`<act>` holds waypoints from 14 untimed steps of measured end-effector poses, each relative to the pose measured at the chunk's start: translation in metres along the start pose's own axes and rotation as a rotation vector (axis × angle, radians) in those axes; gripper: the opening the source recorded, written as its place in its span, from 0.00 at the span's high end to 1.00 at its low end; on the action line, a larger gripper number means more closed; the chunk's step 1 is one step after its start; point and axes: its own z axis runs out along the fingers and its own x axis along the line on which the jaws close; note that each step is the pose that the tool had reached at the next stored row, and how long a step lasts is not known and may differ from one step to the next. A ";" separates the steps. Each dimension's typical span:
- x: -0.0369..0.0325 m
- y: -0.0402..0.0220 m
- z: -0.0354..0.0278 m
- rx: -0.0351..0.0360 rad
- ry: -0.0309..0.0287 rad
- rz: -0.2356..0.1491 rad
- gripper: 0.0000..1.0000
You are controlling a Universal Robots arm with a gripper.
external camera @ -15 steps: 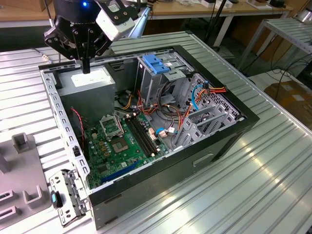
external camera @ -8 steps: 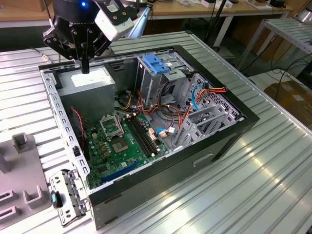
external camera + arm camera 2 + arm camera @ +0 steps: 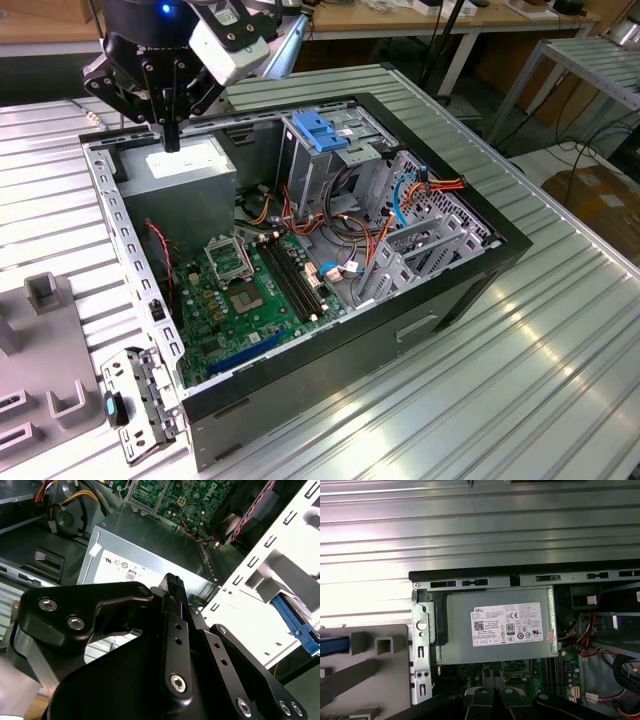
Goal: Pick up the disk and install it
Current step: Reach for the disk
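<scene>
Ribbed silver metal counter [image 3: 540, 380], with wooden workshop benches [image 3: 400, 20] behind. At mid-counter, open black computer tower case [image 3: 420, 320] laid on its side, one corner toward the near edge. Inside: green motherboard [image 3: 250, 300], loose orange, red and blue cables [image 3: 345, 235], and bare metal drive cage [image 3: 320, 180] toward the far edge, topped by a light-blue ribbed plastic latch plate [image 3: 318, 130].

Black two-fingered pincer [image 3: 172, 143] hanging over the case's corner at the exterior view's left, above the grey boxy power supply [image 3: 185, 170] with white label; contact with it not determinable. Fingers [image 3: 173, 580] pressed together, nothing gripped between them. Same power supply directly under the arm in both wrist views [image 3: 497, 625] [image 3: 140, 555].

Outside the case, toward the counter's edge at the exterior view's left: grey slotted plastic holder [image 3: 45, 340]. Disk [image 3: 332, 645], recognisable by a bright blue plastic side rail, seated in that holder in both wrist views [image 3: 295, 625]; beside the case, not within it, and well apart from the pincer.
</scene>
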 end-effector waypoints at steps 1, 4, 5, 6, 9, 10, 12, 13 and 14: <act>0.0001 0.0000 0.0000 0.0000 0.0000 0.000 0.89; 0.0006 -0.0001 0.0000 0.0000 0.0001 0.000 0.89; 0.0007 -0.0001 0.0000 0.0000 0.0002 0.000 0.89; 0.0010 -0.0001 0.0000 0.0000 0.0002 0.000 0.89; 0.0014 -0.0001 0.0000 0.0000 0.0003 0.000 0.89; 0.0017 -0.0001 0.0000 0.0000 0.0003 0.000 0.89; 0.0054 -0.0004 -0.0001 0.0001 0.0017 0.000 0.89; 0.0085 -0.0006 -0.0001 0.0001 0.0024 0.000 0.89; 0.0087 -0.0007 -0.0001 0.0001 0.0024 0.000 0.89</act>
